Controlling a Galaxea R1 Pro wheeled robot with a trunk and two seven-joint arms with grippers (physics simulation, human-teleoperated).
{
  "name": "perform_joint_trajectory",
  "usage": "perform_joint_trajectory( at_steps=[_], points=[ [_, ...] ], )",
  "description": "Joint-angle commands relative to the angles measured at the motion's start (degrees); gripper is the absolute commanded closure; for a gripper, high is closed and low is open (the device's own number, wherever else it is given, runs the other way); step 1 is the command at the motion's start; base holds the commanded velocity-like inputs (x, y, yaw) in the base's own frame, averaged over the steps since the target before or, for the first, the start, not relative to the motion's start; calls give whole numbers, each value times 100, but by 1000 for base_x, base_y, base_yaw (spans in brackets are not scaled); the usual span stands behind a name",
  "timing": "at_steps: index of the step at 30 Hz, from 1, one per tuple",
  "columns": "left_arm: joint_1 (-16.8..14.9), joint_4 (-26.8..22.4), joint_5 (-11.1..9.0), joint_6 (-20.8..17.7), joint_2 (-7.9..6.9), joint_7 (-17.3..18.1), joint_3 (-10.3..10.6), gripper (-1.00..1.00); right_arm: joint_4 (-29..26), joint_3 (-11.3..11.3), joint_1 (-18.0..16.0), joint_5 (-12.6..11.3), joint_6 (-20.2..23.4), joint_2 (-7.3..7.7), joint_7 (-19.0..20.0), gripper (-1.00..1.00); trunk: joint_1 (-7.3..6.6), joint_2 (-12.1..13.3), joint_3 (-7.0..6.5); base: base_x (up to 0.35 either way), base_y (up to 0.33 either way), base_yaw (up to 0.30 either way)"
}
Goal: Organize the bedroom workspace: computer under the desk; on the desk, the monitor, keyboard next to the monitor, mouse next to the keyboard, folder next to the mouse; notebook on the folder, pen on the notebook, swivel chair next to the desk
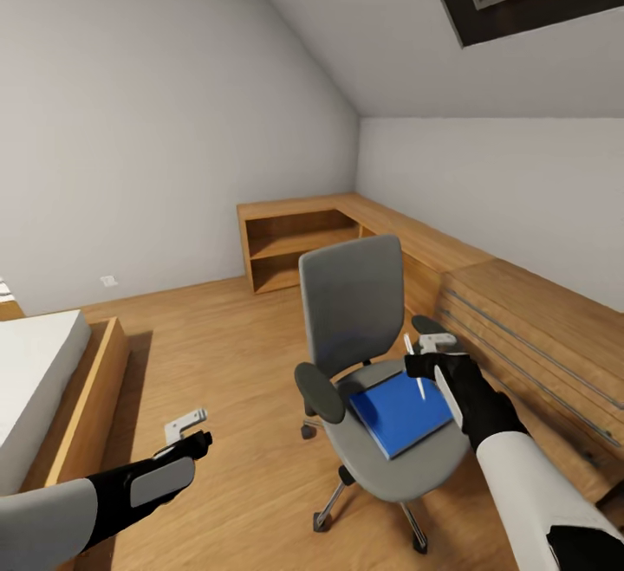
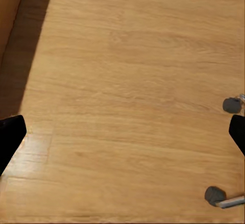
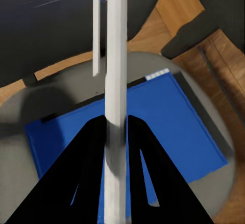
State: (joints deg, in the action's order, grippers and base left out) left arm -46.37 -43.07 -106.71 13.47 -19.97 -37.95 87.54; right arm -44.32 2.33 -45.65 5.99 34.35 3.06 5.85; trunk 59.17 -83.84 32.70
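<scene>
My right gripper (image 3: 116,132) is clamped on the pen (image 3: 115,81) above the blue folder (image 1: 400,413) on the swivel chair (image 1: 355,311) — light, slick, so I pinch mid-shaft. Left gripper (image 1: 192,443) spread.

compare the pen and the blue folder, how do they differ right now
The pen is a thin whitish stick; the folder is a broad, flat, bright blue rectangle. The pen is clamped in the right end effector above the swivel chair; the folder lies flat on the chair's seat, ungripped. Both are over the same seat.
</scene>
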Motion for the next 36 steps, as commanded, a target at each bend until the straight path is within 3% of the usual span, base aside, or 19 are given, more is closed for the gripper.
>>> perform_joint_trajectory(
  at_steps=[1,2,6,7,11,14,17,22,23,25,26,29,32,36],
  points=[
    [-12,140,-40,-105,58,-10,36,-100,-110,53,48,19,46,-2,68,100,-23,38,-12,-3,0,0],
    [-12,463,-51,-396,193,11,36,-100,-349,130,161,-20,99,-2,67,100,-45,78,-30,-2,0,0],
    [-12,1177,-130,-875,507,153,32,-100,-960,362,436,-64,264,-10,66,100,-132,238,-102,-1,0,0],
    [-12,1531,-196,-1009,660,292,33,-100,-1285,494,590,-76,368,-18,65,100,-154,278,-120,0,0,0],
    [-12,2248,-331,-1184,959,773,35,-100,-2064,706,952,-103,633,-34,68,100,-242,439,-192,0,0,0],
    [-12,2548,-375,-1242,1074,1046,34,-100,-2610,769,1153,-157,779,-57,71,100,-308,559,-246,0,0,0],
    [-12,2708,-401,-1269,1132,1198,29,-100,-3205,817,1341,-314,941,-134,73,100,-374,679,-299,0,0,-2],
    [-12,2746,-402,-1275,1155,1256,34,-100,-3429,959,1398,-438,1092,-164,72,100,-484,880,-389,0,0,-34],
    [109,2759,-400,-1220,1162,1286,35,-100,-3522,1132,1418,-483,1284,-166,74,100,-506,920,-407,0,0,-2],
    [256,2759,-394,-1170,1162,1288,35,-100,-3528,1138,1418,-484,1289,-165,74,100,-550,1000,-443,0,0,-1],
    [752,2733,-360,-742,1179,1303,42,-100,-3608,1193,1419,-485,1293,-164,74,100,-572,1040,-461,0,0,0],
    [1089,2682,-263,-287,1222,1311,53,-100,-3630,1218,1419,-482,1294,-164,74,100,-638,1161,-515,0,0,0],
    [1479,2646,-39,215,1247,1314,59,-100,-3641,1235,1419,-478,1296,-165,74,100,-703,1281,-569,0,0,0],
    [1773,2634,101,413,1258,1306,61,-100,-3644,1241,1419,-477,1311,-165,74,100,-791,1442,-641,0,0,0]
  ],
)
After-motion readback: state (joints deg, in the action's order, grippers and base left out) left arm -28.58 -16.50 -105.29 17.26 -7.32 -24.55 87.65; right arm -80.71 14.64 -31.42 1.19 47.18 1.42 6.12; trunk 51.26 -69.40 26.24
